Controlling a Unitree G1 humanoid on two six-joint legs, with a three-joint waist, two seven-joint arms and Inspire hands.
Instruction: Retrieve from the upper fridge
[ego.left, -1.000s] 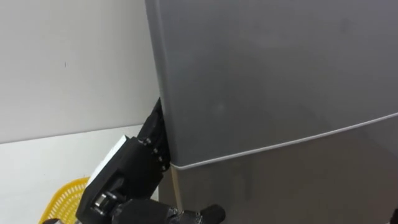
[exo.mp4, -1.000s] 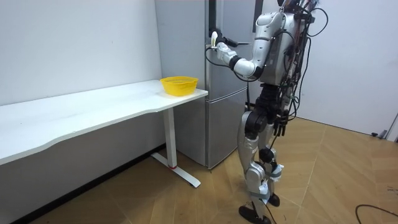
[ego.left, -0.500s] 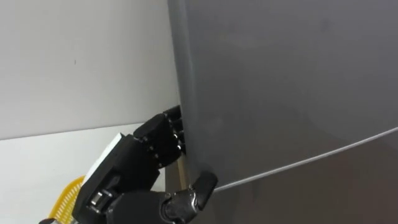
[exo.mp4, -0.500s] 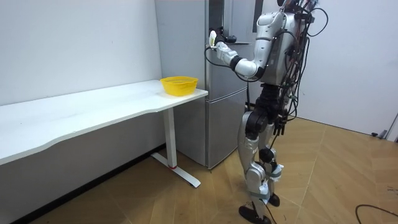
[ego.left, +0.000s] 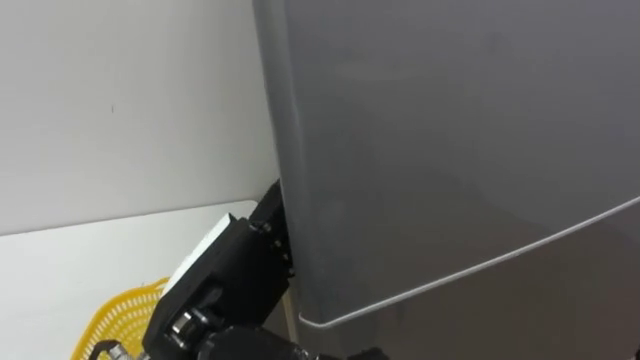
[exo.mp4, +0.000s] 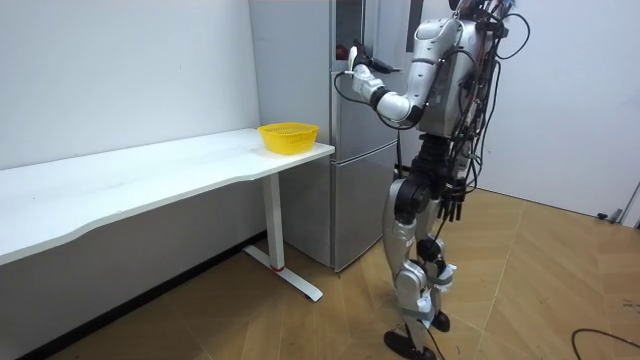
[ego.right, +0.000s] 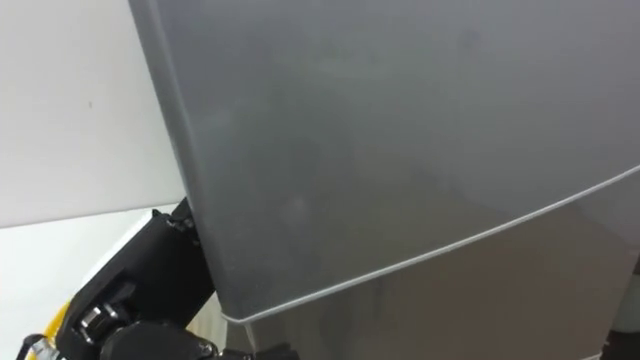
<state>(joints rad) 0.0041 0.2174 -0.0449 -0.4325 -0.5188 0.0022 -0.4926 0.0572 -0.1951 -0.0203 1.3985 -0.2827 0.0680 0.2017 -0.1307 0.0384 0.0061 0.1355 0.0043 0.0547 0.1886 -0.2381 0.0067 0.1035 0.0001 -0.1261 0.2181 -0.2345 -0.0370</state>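
The grey fridge's upper door (ego.left: 450, 150) stands right in front of me, its bottom seam running above the lower door (ego.left: 560, 310). My left hand (ego.left: 235, 275) is at the upper door's left edge, fingers hooked round behind the edge and thumb below the door's corner. In the room view the upper door (exo.mp4: 372, 40) stands slightly ajar with the left hand (exo.mp4: 354, 64) on its edge. My right hand (exo.mp4: 452, 203) hangs by my hip. The inside of the fridge is mostly hidden.
A yellow mesh basket (ego.left: 120, 318) sits on the end of the long white table (exo.mp4: 150, 175) just left of the fridge. A white wall runs behind the table. Wooden floor lies open behind me.
My left hand has drawn the upper door's edge a little toward me, and the gap at the door has widened. The eye view has shifted with it.
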